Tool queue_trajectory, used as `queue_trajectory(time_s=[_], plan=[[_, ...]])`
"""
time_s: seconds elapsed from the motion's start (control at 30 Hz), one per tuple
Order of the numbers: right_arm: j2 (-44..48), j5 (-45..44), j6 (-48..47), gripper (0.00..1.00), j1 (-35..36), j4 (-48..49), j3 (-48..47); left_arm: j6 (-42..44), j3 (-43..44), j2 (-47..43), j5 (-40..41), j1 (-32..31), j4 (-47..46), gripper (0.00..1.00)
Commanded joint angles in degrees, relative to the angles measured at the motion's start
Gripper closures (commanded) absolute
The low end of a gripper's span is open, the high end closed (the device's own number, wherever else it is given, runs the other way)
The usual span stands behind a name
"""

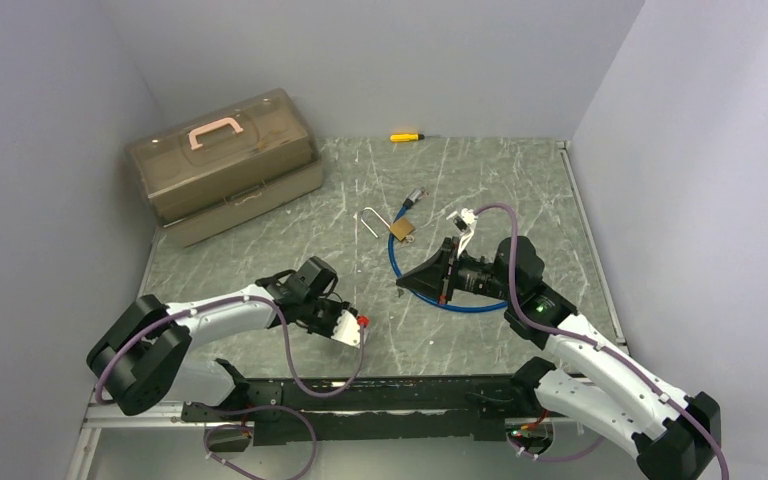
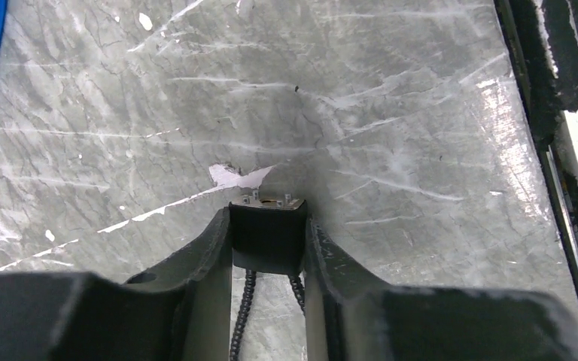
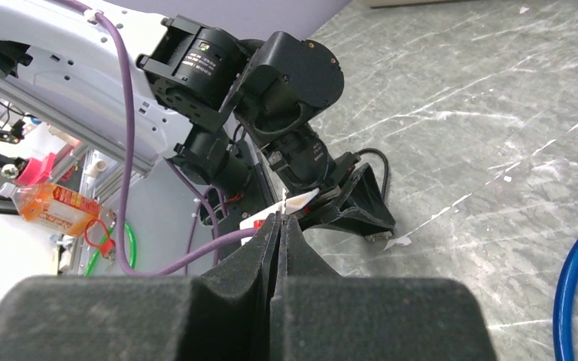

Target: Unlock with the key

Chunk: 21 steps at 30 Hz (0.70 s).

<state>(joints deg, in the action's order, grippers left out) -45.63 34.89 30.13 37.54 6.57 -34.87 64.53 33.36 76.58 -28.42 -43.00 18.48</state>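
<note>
Black corded object in left claw [image 2: 267, 219]; right claw [image 3: 278, 226] closed.

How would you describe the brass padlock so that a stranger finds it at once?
Begin at the translucent brown plastic toolbox with a pink handle, far left on the grey table. Look right to the blue cable loop near the middle. The small brass padlock lies at the loop's far end; it alone has a silver U-shaped shackle.
</note>
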Motion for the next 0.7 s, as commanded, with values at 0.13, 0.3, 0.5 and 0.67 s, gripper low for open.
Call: queue_trajectory(time_s=[0.13,0.3,0.5,0.67], plan=[[-0.2,1.4,1.3,1.0,-0.6,0.6,-1.4,1.5,0.3,-1.7,4.8,0.4,3.3,1.0],[-1.9,2.8,2.5,1.0,-0.7,1.8,-1.0,-2.6,7.6,-4.6,-0.1,3.6,9.8,1.0],[-6.5,6.1,3.0,1.0,-0.7,-0.1,-4.8,-6.9,19.8,-6.8,-9.0,10.4,17.1,1.0],[-11.0,7.8,5.2,1.0,-0.7,-2.6,-9.9,-5.8,25.2,-6.9,-6.6,10.8,19.6,1.0]])
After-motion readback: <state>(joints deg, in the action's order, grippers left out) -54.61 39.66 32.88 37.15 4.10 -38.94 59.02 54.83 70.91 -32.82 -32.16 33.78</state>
